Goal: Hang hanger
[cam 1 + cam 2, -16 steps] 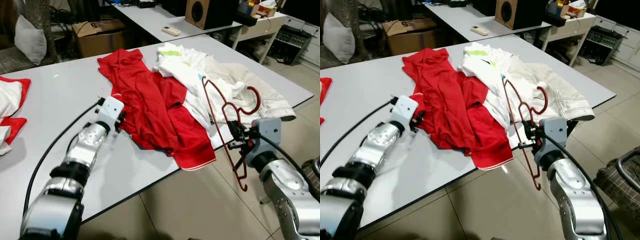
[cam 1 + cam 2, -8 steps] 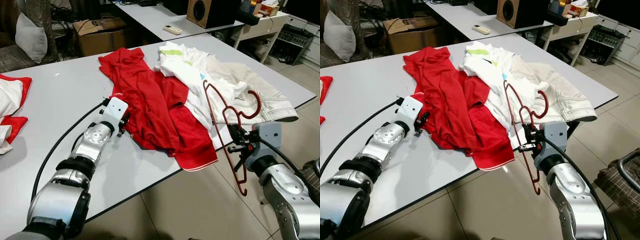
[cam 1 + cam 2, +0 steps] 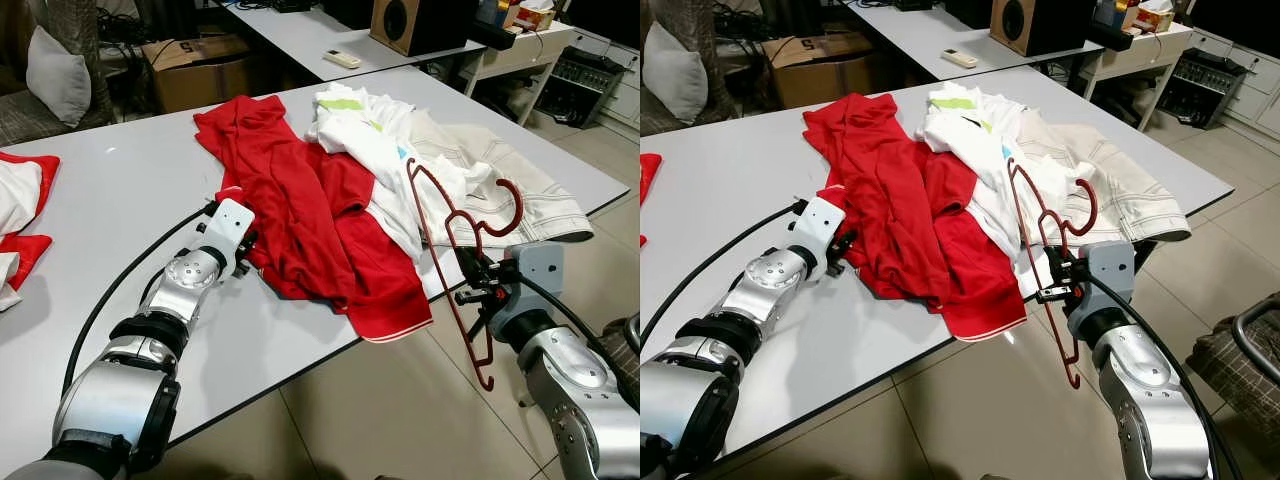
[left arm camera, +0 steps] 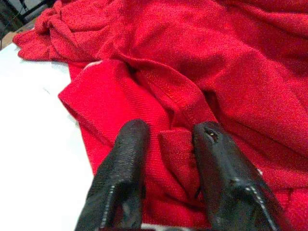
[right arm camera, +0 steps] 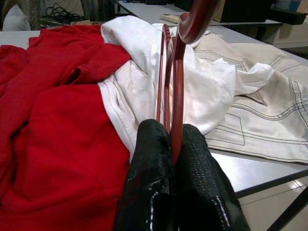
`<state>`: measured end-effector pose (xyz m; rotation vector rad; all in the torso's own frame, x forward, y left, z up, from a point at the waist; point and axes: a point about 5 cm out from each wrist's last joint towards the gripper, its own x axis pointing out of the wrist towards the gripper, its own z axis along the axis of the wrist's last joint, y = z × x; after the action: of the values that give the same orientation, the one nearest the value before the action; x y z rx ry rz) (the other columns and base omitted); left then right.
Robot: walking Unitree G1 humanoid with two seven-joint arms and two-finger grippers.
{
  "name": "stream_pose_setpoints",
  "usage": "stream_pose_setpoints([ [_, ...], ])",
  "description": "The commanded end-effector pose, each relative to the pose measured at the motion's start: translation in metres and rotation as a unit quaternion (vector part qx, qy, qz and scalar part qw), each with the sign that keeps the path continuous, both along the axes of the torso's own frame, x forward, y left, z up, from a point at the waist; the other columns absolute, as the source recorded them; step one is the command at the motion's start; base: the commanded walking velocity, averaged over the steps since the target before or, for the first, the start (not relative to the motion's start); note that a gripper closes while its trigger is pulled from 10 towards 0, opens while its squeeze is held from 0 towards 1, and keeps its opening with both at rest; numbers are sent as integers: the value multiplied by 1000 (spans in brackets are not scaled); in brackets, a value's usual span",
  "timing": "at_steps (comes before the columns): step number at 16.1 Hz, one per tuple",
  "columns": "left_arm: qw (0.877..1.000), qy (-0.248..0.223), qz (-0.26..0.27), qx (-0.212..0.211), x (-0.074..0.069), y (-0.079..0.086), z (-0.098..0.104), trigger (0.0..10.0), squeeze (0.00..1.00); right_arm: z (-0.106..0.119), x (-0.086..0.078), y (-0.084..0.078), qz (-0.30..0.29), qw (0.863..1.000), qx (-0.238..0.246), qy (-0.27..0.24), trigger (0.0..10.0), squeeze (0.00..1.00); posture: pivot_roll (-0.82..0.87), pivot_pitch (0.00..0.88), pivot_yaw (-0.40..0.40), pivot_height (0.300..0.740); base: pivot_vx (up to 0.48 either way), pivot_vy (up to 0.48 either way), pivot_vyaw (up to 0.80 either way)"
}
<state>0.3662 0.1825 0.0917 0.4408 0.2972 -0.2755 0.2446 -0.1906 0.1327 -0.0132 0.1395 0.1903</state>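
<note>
Robot is holding a red hanger (image 3: 455,235) off the tabletop's (image 3: 110,190) edge while its left fingers straddle a fold of a red shirt (image 3: 300,210).

The right pincer (image 3: 478,285) is clamping the hanger by its wire frame, hook uppermost and the long side dangling toward the floor, just beside the tabletop's near edge; that grip is likely keeping the frame clear of the cloth so a garment can be fed onto it. The right arm is reaching forward from low on the robot's right, its wrist roughly level. The left pincer (image 4: 166,159) is lying low on the tabletop with its fingers narrowly parted around a raised fold at the shirt's left edge, apparently taking hold of it; the left arm is stretching forward and resting low. A white shirt (image 3: 380,150) and a cream garment (image 3: 510,170) are lying heaped just beyond the hanger.
</note>
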Motion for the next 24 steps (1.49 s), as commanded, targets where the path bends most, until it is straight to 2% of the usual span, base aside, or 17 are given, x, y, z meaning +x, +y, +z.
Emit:
stream_pose_setpoints([
  [1, 1000, 11, 12, 22, 1, 5, 0, 1059, 0, 3, 1, -1, -5, 1000, 0, -4, 10000, 0, -170, 0, -34, 740, 0, 0, 0],
  [4, 999, 17, 22, 40, 1, 8, -2, 0, 0, 4, 1, -2, -7, 1000, -1, -5, 10000, 0, -170, 0, -34, 740, 0, 0, 0],
  [7, 999, 20, 27, 37, 1, 8, -3, 0, 0, 4, 0, -2, -6, 1000, 0, -6, 10000, 0, -175, 0, -31, 740, 0, 0, 0],
  [9, 999, 16, 36, 20, 2, 10, 0, 0, 0, 5, 1, -2, -7, 1000, 1, -8, 10000, 0, -170, 0, -31, 740, 0, 0, 0],
  [10, 998, 6, 55, -3, 3, 13, 3, 0, 0, 6, 1, -1, 2, 1000, 5, -14, 10000, 0, -162, 0, -27, 740, 0, 0, 0],
  [12, 996, -12, 78, -37, 5, 18, 10, 0, 0, 10, 1, 4, 43, 999, 11, -23, 10000, 0, -150, 0, -16, 740, 0, 0, 0],
  [13, 993, -39, 72, -82, 9, 20, 23, 0, 0, 18, -3, 12, 104, 994, 18, -34, 10000, 0, -141, 0, -11, 740, 0, 0, 0],
  [16, 986, -95, 35, -131, 16, 30, 61, 0, 0, 23, -12, 25, 208, 977, 21, -32, 10000, 0, -108, 0, 4, 740, 0, 0, 0],
  [17, 985, -101, 28, -140, 16, 32, 67, 0, 0, 24, -13, 27, 223, 974, 19, -31, 10000, 0, -106, 0, 4, 740, 0, 0, 0],
  [19, 979, -135, -18, -150, 13, 32, 93, 0, 0, 27, -19, 34, 276, 961, 21, -19, 10000, 0, -93, 0, 9, 740, 0, 0, 0],
  [21, 971, -176, -24, -160, 11, 38, 118, 0, 0, 27, -26, 39, 319, 948, 17, -2, 10000, 0, -91, 0, 11, 740, 0, 0, 0],
  [23, 953, -219, -24, -210, 9, 40, 148, 0, 0, 27, -33, 44, 361, 932, 23, 13, 10000, 0, -85, 0, 8, 740, 0, 0, 0],
  [24, 929, -266, -31, -257, 8, 44, 181, 0, 0, 26, -37, 46, 382, 924, 15, 23, 10000, 0, -82, 0, 6, 740, 0, 0, 0],
])
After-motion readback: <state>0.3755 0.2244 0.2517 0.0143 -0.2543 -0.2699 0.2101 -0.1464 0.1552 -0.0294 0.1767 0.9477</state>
